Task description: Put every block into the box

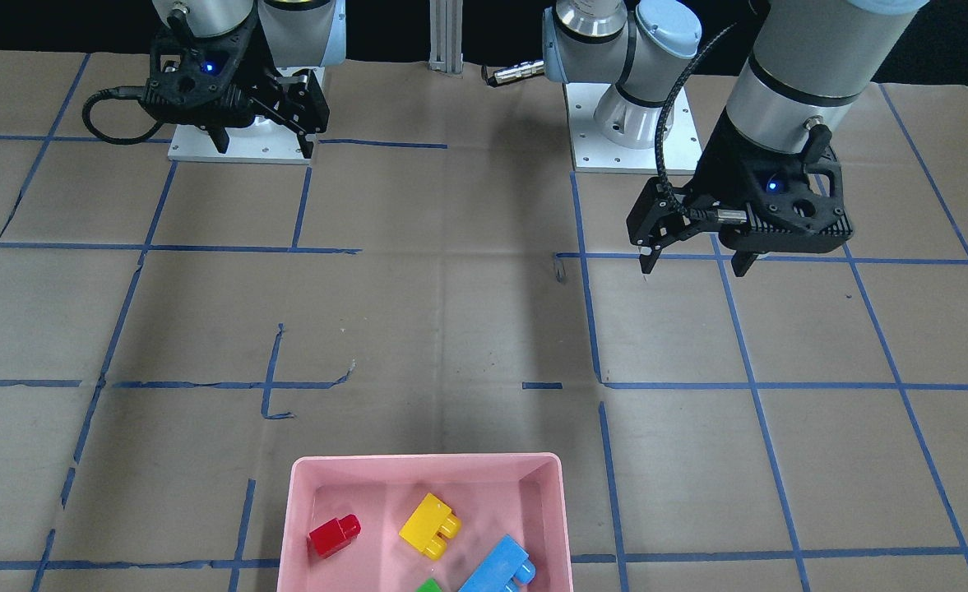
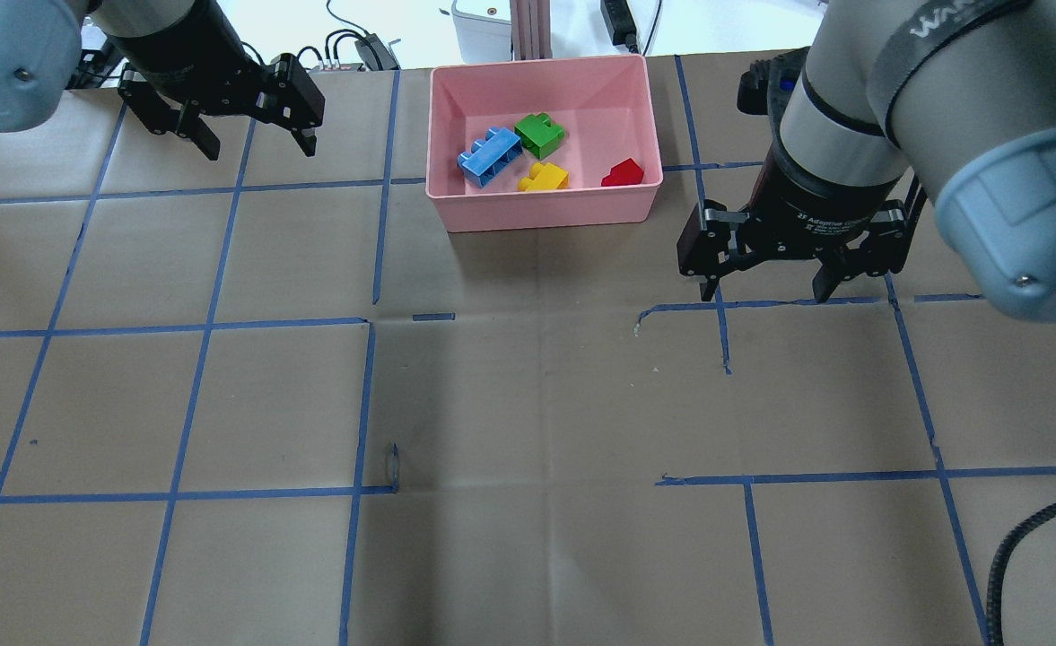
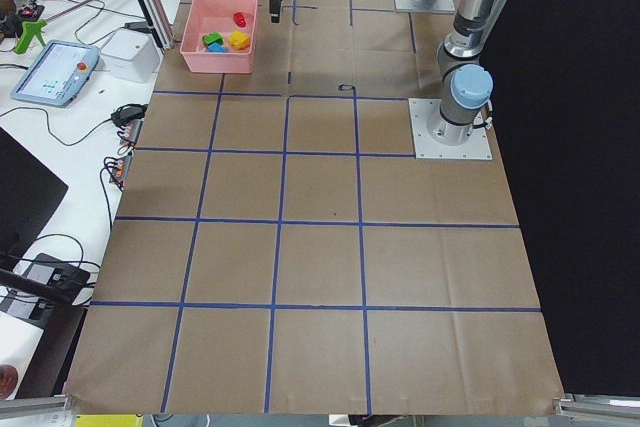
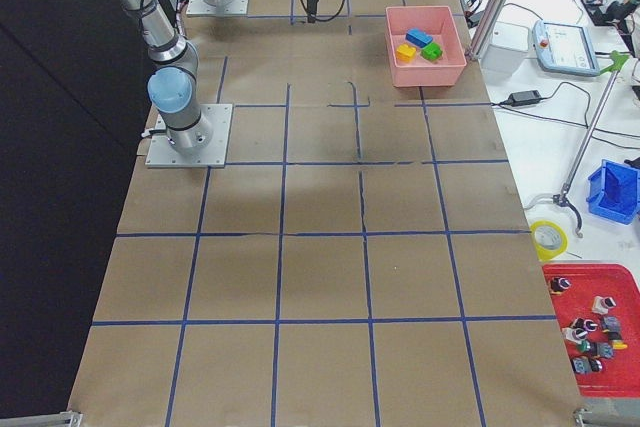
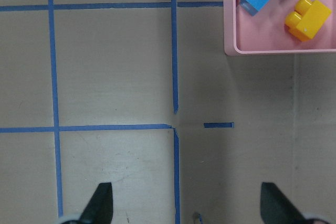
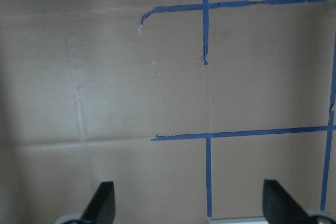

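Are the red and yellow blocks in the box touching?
Apart. The front-facing view shows a clear gap between the red block and the yellow block.

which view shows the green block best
The overhead exterior view: the green block shows whole there, in the box beside the blue block. The front-facing and left wrist views cut it off at the frame edge, both side views show it tiny, and the right wrist view misses it.
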Available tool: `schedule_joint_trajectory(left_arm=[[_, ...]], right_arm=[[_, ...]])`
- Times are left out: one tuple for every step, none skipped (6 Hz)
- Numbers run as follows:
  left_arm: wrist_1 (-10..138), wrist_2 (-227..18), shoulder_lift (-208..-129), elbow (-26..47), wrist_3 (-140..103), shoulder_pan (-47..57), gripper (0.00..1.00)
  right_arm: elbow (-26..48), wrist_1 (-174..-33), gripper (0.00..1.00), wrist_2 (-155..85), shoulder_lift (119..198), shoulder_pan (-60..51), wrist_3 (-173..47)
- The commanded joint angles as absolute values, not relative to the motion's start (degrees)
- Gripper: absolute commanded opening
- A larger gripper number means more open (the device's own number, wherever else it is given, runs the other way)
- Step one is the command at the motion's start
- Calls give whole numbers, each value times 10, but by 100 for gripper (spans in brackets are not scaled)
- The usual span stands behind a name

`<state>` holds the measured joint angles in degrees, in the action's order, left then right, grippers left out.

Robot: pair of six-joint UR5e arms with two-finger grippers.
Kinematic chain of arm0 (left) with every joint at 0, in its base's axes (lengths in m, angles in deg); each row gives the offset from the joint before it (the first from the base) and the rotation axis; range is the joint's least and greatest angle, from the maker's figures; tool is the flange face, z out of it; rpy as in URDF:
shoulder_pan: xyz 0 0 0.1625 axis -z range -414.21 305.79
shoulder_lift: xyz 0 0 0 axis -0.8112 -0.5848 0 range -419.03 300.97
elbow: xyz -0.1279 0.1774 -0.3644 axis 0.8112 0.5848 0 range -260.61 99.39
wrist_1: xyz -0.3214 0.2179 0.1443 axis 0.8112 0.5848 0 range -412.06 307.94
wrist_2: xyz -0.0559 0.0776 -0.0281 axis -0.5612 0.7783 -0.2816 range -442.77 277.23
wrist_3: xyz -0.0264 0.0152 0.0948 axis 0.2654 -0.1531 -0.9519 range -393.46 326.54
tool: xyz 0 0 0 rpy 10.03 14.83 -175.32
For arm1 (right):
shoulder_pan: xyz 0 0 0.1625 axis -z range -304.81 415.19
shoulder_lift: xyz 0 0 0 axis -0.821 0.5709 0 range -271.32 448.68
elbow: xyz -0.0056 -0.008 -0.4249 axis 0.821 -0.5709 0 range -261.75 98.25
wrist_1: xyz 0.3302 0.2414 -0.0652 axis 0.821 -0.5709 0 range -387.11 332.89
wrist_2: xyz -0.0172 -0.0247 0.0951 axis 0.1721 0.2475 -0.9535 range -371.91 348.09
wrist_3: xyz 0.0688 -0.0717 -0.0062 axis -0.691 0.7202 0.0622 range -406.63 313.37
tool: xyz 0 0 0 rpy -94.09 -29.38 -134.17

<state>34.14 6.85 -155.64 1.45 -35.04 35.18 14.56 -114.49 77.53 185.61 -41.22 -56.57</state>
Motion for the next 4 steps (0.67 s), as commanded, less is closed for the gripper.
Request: schedule_joint_trajectory(left_arm=[[341,68,-1556,14,-350,352,99],[341,69,-1557,15,-350,352,99],[341,69,-1556,15,-350,352,99],[342,70,-1556,15,-350,352,99]], right_arm=[[146,-1160,100,791,1856,-390,-565],[147,-1159,100,798,1855,-377,-560],[144,-1161,100,793,1854,-375,-568],[142,-1168,100,790,1853,-375,-568]])
